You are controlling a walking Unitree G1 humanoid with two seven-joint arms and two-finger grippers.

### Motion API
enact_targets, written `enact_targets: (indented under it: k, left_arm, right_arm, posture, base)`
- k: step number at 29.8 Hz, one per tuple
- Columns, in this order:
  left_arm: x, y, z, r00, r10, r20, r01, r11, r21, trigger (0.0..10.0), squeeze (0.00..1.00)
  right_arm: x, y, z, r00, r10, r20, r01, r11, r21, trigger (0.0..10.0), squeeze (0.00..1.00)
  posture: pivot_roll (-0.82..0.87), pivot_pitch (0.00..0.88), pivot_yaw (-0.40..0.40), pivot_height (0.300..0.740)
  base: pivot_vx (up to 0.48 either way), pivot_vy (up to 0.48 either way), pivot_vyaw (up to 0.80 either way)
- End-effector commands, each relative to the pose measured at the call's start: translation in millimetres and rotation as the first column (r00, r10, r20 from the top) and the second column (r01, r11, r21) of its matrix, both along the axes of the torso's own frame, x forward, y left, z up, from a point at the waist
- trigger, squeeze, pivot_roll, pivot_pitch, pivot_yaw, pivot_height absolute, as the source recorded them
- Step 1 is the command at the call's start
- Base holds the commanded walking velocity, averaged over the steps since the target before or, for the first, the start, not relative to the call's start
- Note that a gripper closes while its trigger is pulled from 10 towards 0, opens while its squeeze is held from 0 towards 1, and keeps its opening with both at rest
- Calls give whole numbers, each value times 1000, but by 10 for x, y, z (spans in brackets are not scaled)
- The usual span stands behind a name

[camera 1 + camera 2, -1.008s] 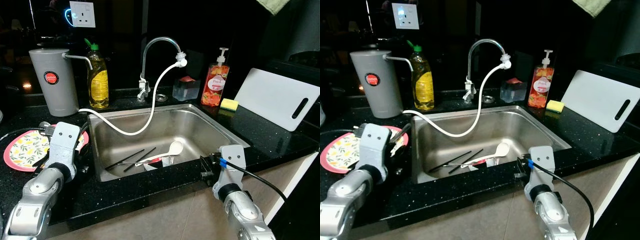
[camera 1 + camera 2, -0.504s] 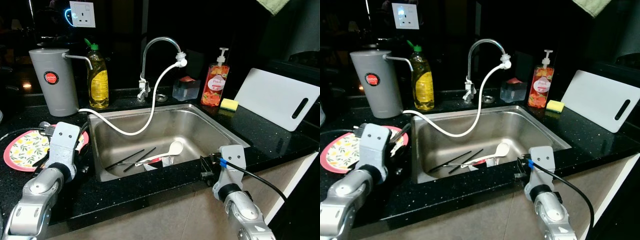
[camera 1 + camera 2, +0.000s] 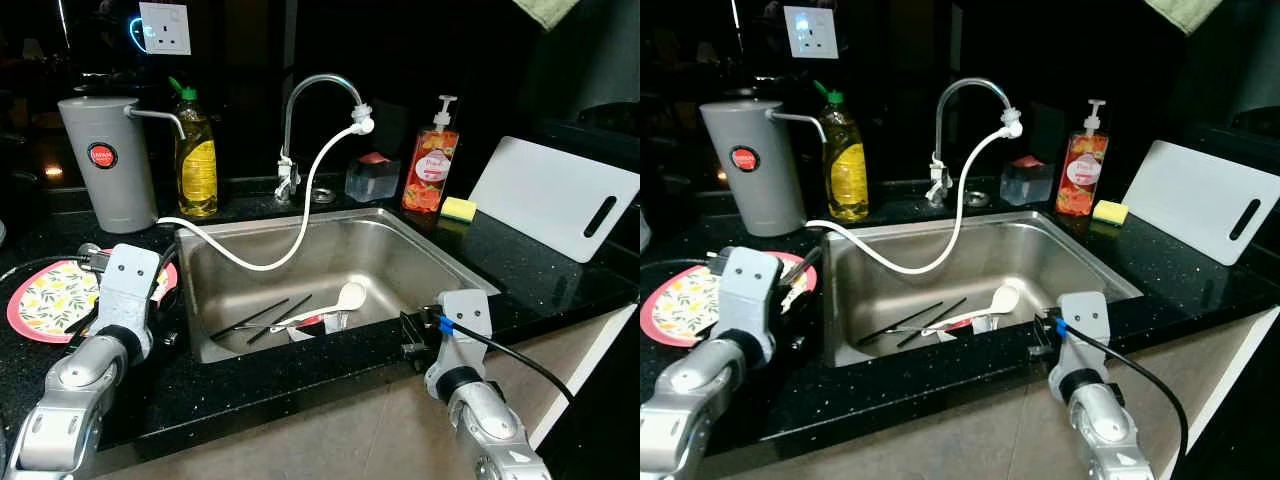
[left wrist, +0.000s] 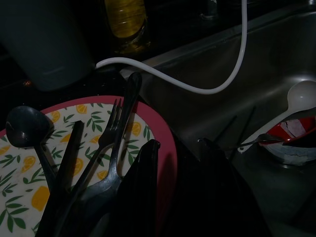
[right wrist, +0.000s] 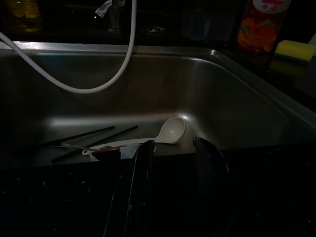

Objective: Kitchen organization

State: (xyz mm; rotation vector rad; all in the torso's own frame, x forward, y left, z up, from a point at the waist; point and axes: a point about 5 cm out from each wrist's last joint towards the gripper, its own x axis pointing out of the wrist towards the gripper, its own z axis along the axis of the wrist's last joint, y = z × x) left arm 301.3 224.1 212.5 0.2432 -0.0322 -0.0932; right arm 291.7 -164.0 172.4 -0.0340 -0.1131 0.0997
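Plate [image 3: 40, 297]: pink-rimmed, lemon pattern, at 9 o'clock of the sink on the black counter; a dark spoon [image 4: 25, 129] and fork [image 4: 109, 143] lie on it
Left gripper [image 4: 178, 163]: fingers spread, empty, poised over the plate's sink-side rim
Grey canister [image 3: 108, 160]: at 10 o'clock of the sink; yellow soap bottle [image 3: 196, 160] just beside it
Sink [image 3: 420, 255]: steel; white hose [image 3: 290, 235] droops from the faucet [image 3: 310, 100] across the basin
In the basin: white ladle [image 3: 345, 297], two black chopsticks [image 3: 265, 318], and what seems a red bowl [image 4: 291, 136], dim
Right gripper [image 5: 174, 158]: fingers apart, empty, over the counter edge at 5 o'clock of the sink
Right counter: orange pump bottle [image 3: 432, 165], yellow sponge [image 3: 460, 208], white cutting board [image 3: 555, 195]
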Motion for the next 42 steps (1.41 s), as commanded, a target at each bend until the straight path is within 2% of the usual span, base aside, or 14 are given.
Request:
enact_targets:
  k: [1, 19, 42]
  left_arm:
    - [11, 2, -7, 1000, -2, -6, 2, 1000, 0, 10000, 0]
    - [9, -13, -9, 1000, -8, -8, 8, 1000, -1, 10000, 0]
    - [1, 19, -30, 1000, 21, 2, -21, 1000, -4, 10000, 0]
  right_arm:
    - [-1, -2, -18, 1000, -3, -13, 3, 1000, 1, 10000, 0]
    - [-6, 7, -27, 1000, -5, -14, 5, 1000, 7, 10000, 0]
    - [71, 37, 23, 1000, 23, -1, -23, 1000, -1, 10000, 0]
  posture:
    - [-18, 12, -51, 740]
    - [-13, 14, -52, 740]
    - [-6, 0, -73, 740]
  base:
    - [0, 0, 0]
    - [0, 0, 0]
    - [0, 0, 0]
